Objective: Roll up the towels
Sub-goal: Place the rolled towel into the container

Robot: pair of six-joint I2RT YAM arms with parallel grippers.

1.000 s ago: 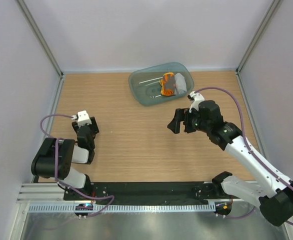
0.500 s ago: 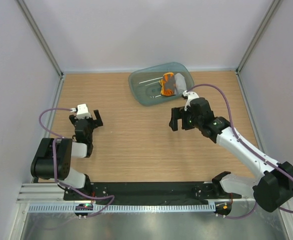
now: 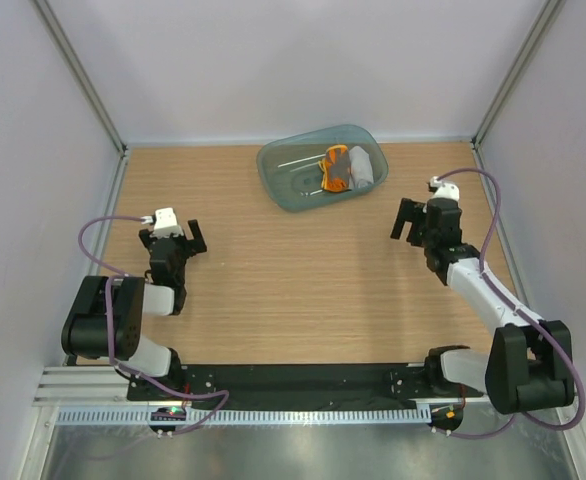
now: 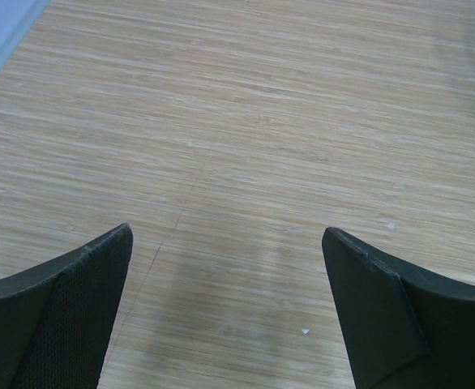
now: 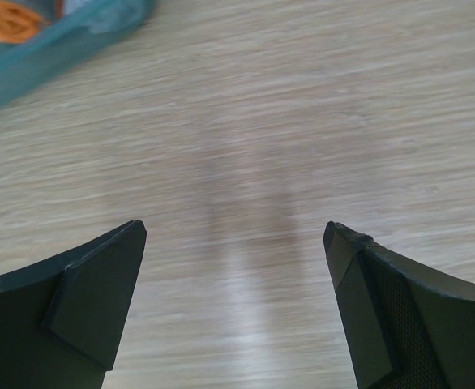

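The left gripper (image 4: 225, 243) and right gripper (image 5: 233, 235) were both spread wide, with nothing held. The orange-printed towel (image 3: 335, 170) and grey towel (image 3: 362, 166) were bunched side by side in the teal tray (image 3: 291, 182), ahead and left of the right gripper and well apart from it. They were judged light and limp, best pinched at a free edge. Their edges were too small to be made out.

A bundled yellow-orange printed soft cloth (image 3: 336, 168) and a plain grey soft cloth (image 3: 362, 166) are lying, touching side by side, at the right end of a translucent teal plastic tray (image 3: 291, 178).
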